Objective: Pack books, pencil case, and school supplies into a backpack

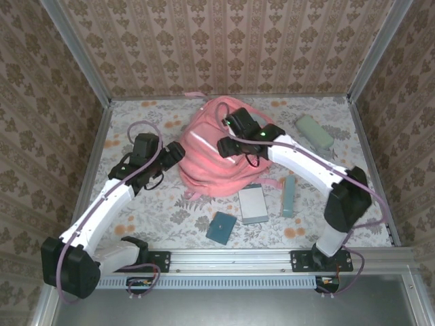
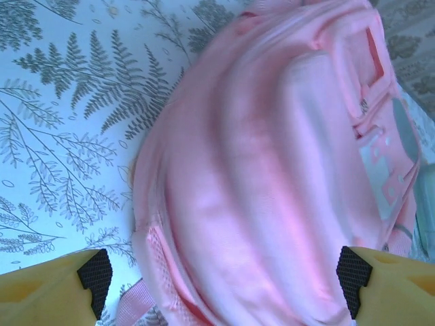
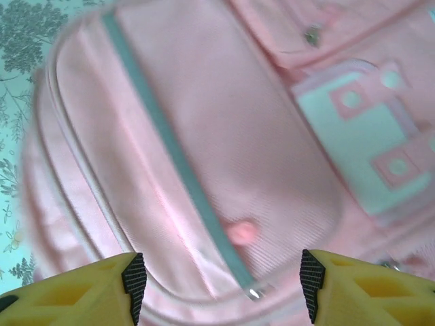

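A: How do the jaws stand?
B: The left gripper (image 2: 224,273) has its jaws wide and holds nothing; the large pink fabric backpack (image 2: 272,170) lies just in front, across their gap. The right gripper (image 3: 219,280) is also spread and empty, above the backpack's teal-grey zipper (image 3: 163,146).
A: And further out?
B: On the near side of the right jaws lie 1 thin grey-white book (image 1: 253,204), 1 slim pale-teal box (image 1: 289,195) and 1 small square dark-teal pad (image 1: 221,227). The soft mint-green pencil case (image 1: 314,130) lies to the right of these jaws.
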`<state>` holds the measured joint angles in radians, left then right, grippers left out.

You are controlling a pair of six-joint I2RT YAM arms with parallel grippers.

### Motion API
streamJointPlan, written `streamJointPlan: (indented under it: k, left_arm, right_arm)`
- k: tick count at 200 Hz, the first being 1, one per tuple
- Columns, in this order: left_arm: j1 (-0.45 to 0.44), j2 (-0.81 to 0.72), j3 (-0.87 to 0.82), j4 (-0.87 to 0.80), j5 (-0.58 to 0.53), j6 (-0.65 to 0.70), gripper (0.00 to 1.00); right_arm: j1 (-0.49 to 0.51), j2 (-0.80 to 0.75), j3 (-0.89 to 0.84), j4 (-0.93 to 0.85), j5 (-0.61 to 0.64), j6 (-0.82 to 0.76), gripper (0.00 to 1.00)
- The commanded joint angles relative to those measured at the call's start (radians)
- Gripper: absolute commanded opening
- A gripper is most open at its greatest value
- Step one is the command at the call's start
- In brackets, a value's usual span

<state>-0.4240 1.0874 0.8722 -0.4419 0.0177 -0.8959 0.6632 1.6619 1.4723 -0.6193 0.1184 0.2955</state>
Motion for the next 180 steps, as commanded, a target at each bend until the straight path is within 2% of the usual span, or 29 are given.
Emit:
streamJointPlan:
  k: [1,38,67,95,112,132,149,172,180]
  left_arm:
    - [-0.074,-0.007,-0.01,-0.006,0.011,0.062,0.88]
    - [-0.233,0.051,0.018,0.033,-0.017,0.091,0.84]
    - [-0.372,0.16,0.076,0.071,-0.045,0.118,0.81]
    - [-0.464,0.299,0.172,0.099,-0.038,0.144,0.8]
    - [-0.493,0.382,0.225,0.124,-0.015,0.161,0.73]
    - [-0.5,0.471,0.259,0.176,0.047,0.162,0.52]
    - [-0.5,0.542,0.279,0.214,0.082,0.154,0.45]
    - [-0.5,0.636,0.332,0.209,0.081,0.154,0.43]
    - [-0.497,0.665,0.352,0.194,0.061,0.149,0.4]
  right_arm:
    - [-0.007,-0.113,-0.125,0.002,0.064,0.085,0.66]
    - [0.001,-0.312,-0.389,0.029,0.005,0.212,0.62]
    - [0.033,-0.42,-0.566,0.048,0.005,0.31,0.58]
    - [0.069,-0.506,-0.704,0.071,-0.001,0.414,0.55]
    - [0.111,-0.545,-0.767,0.076,0.003,0.464,0.47]
    - [0.157,-0.575,-0.839,0.147,-0.011,0.523,0.34]
    - [0.208,-0.575,-0.889,0.217,-0.024,0.563,0.27]
    - [0.264,-0.527,-0.918,0.277,-0.016,0.598,0.26]
    - [0.276,-0.504,-0.926,0.305,-0.019,0.606,0.25]
